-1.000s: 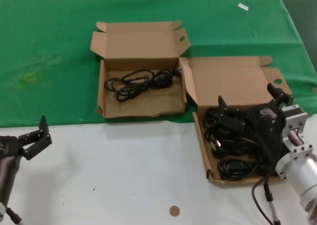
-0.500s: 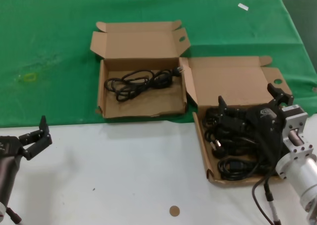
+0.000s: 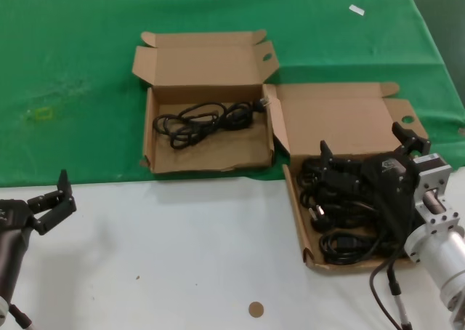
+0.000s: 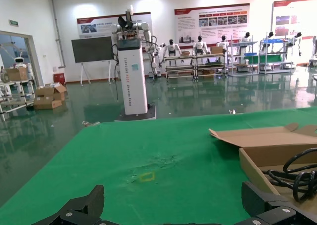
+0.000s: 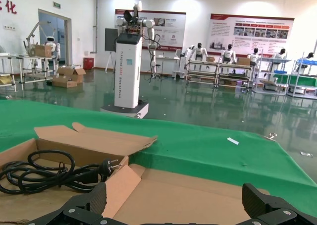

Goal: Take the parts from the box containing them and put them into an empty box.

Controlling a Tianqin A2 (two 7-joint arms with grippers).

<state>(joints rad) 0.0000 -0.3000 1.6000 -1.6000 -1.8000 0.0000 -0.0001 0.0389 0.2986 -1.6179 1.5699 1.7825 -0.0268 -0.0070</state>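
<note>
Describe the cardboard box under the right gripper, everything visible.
The box containing them is brown corrugated cardboard, lid hinged back flat with a round hole in its side flap. It lies on the table's right, straddling the green cloth and white surface. Black coiled cables fill it. The open right gripper hovers over them.

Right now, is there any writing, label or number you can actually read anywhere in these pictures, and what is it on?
No text here can be read for certain.
White pillar: dark vertical lettering, too small to read.
Wall posters: headings and text blurred.
Red characters on the hall wall: cut off, unreadable.
Green sign over the doorway: too small.
Both cardboard boxes: no print visible.
</note>
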